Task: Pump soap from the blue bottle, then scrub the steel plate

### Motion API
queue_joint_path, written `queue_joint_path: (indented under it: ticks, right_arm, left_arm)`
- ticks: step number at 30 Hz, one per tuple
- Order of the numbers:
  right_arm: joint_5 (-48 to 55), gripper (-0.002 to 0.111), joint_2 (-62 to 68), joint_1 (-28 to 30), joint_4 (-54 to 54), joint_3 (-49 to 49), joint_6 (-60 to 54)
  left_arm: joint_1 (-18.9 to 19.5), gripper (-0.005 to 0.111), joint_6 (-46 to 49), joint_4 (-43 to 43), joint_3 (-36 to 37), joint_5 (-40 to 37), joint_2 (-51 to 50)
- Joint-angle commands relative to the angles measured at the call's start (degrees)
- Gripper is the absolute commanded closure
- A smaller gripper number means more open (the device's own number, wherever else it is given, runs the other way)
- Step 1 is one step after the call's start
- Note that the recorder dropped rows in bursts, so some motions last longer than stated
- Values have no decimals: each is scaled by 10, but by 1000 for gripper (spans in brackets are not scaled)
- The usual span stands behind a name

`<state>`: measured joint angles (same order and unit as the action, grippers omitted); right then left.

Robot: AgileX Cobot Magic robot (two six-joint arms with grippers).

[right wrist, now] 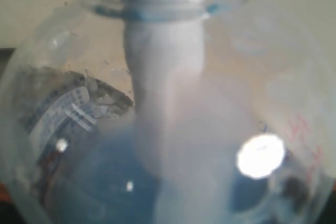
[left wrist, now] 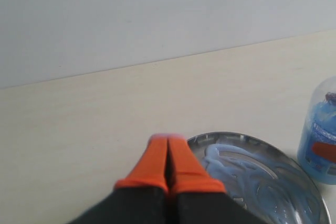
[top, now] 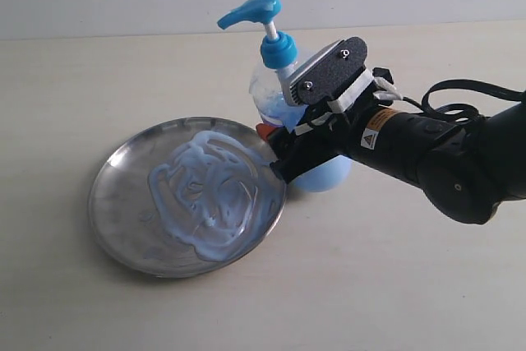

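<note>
Since the right hand (top: pixel 283 144) straddles the blue bottle (top: pixel 267 96) with jaws wide, and whether they press it I cannot tell, a jerk could tip it onto the steel plate (top: pixel 111 228) just beside it, smeared with soap (top: pixel 209 191). Its far finger is hidden; the left hand (left wrist: pixel 168 142), pinched together, hovers well away from the rim.

The exterior camera is looking down obliquely at the steel plate (top: pixel 119 195) and blue bottle (top: pixel 265 92) from mid-distance; the left wrist camera is looking low across the table (left wrist: pixel 79 124), sharing both; the right wrist camera is sitting close against the blue bottle, which is filling its frame.
</note>
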<state>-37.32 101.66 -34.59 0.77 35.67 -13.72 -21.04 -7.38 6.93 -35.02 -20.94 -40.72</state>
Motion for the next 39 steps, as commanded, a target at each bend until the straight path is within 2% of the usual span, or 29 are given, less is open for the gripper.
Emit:
queue_joint_path:
  ticks: [1,31,39]
  right_arm:
    - [-69,108,-9,0,3,6,-2]
    - [-57,108,-9,0,3,6,4]
    - [-57,108,-9,0,2,6,4]
  left_arm:
    - [-3,107,1,-4,-3,7,0]
    - [-3,107,-2,-5,-3,9,-8]
    - [-3,107,-1,-77,-3,7,-65]
